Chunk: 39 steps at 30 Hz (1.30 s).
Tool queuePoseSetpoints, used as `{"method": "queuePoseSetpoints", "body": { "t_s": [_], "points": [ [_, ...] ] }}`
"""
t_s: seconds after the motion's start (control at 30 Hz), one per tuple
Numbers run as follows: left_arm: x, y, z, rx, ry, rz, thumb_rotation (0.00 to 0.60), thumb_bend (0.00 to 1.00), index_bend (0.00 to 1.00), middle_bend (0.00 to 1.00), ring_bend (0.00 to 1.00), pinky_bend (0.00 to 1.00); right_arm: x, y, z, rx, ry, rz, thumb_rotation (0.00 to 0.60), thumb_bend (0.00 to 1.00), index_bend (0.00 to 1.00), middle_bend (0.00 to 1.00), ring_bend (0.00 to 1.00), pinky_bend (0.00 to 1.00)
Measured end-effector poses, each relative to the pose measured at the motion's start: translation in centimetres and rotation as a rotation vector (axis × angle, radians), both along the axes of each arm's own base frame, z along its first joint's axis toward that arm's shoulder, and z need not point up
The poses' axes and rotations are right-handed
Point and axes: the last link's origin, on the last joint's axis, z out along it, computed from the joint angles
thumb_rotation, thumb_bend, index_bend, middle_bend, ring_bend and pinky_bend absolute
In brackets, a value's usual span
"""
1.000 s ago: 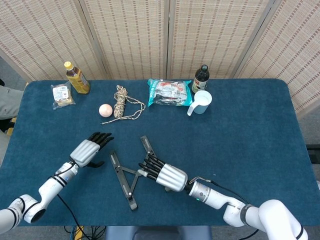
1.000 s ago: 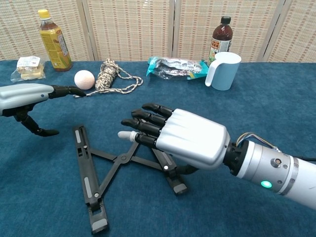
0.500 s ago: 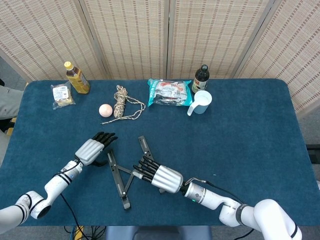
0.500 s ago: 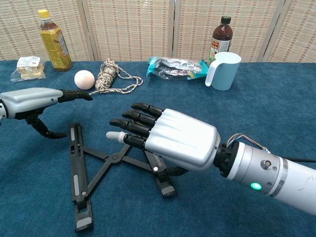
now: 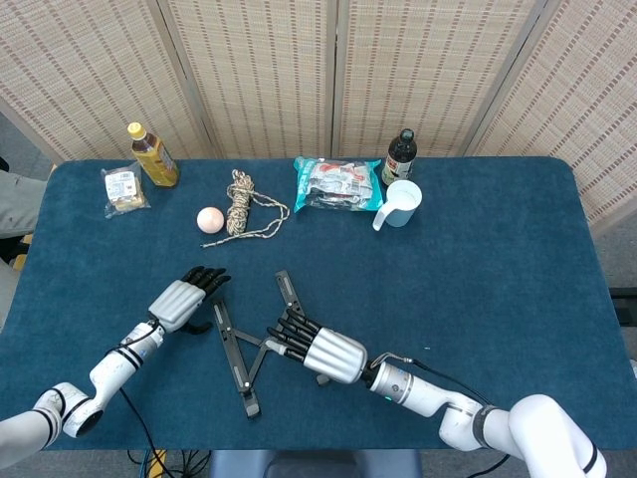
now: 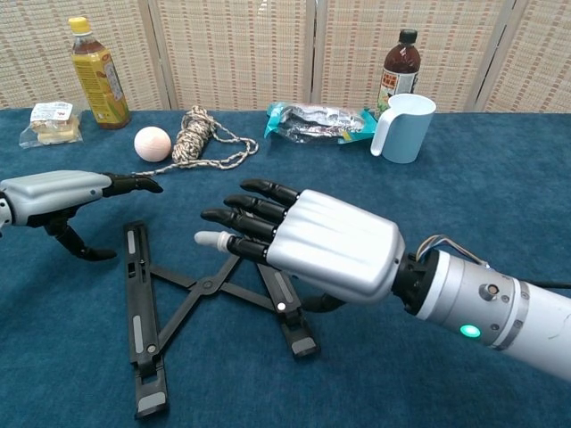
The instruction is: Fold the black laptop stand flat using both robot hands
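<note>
The black laptop stand (image 5: 246, 349) (image 6: 207, 287) lies on the blue table with its two long bars spread in a narrow V and joined by crossed links. My right hand (image 5: 318, 349) (image 6: 312, 242) hovers palm down over the right bar (image 6: 287, 316), fingers stretched out and apart, thumb curled underneath; it grips nothing. My left hand (image 5: 182, 302) (image 6: 55, 195) is just left of the left bar (image 6: 136, 308), fingers extended toward it, thumb hanging down, holding nothing.
Along the far side stand a yellow tea bottle (image 5: 152, 156), a snack packet (image 5: 123, 189), a pale ball (image 5: 210, 220), a coil of rope (image 5: 242, 207), a plastic bag (image 5: 337, 185), a dark bottle (image 5: 400, 157) and a light blue cup (image 5: 403, 203).
The right hand moved left and the stand also slid a little left. The left hand came down slightly.
</note>
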Motion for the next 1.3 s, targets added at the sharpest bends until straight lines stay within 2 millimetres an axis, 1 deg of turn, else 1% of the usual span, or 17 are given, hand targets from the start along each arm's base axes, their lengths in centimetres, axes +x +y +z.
{"method": "queuePoseSetpoints", "body": {
  "t_s": [0.23,0.4,0.63,1.0,1.3],
  "points": [
    [0.0,0.0,-0.5,-0.006,-0.009,0.009,0.6,0.25,0.04,0.0,0.0,0.0,-0.5,-0.2,0.0,-0.015,0.029,0.011,0.6,0.0,0.0,0.0,0.0,0.0],
    [0.0,0.1,-0.7,-0.005,-0.021,0.012,0.6,0.25,0.04,0.0,0.0,0.0,-0.6,-0.1,-0.4,-0.015,0.04,0.014,0.6,0.0,0.0,0.0,0.0,0.0],
    [0.1,0.0,-0.9,-0.011,-0.025,0.01,0.6,0.25,0.04,0.0,0.0,0.0,-0.4,0.0,-1.2,-0.012,0.048,0.024,0.6,0.0,0.0,0.0,0.0,0.0],
    [0.3,0.0,-1.3,-0.018,-0.037,0.014,0.6,0.25,0.04,0.0,0.0,0.0,0.0,-0.1,-1.9,-0.016,0.048,0.024,0.6,0.0,0.0,0.0,0.0,0.0],
    [0.5,0.0,-1.6,-0.027,-0.048,0.012,0.6,0.25,0.04,0.0,0.0,0.0,0.7,-0.1,-2.4,-0.019,0.023,0.028,0.6,0.0,0.0,0.0,0.0,0.0]
  ]
}}
